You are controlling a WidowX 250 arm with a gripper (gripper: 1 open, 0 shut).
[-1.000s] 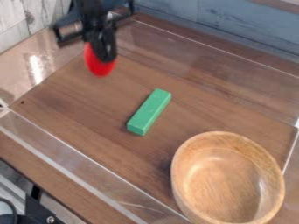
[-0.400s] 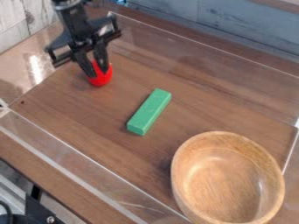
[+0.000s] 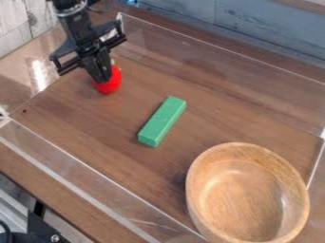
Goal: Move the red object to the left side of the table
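Small rounded glossy red object (image 3: 109,81)

Counted on the worktop (image 3: 241,90): one red object (image 3: 109,80), one green block (image 3: 162,121) beside it, one wooden bowl (image 3: 248,196). One gripper (image 3: 91,65) counted.

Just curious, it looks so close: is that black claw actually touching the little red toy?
Cannot tell. In the only camera view the end effector overlaps the top of the red object, hiding where they would meet.
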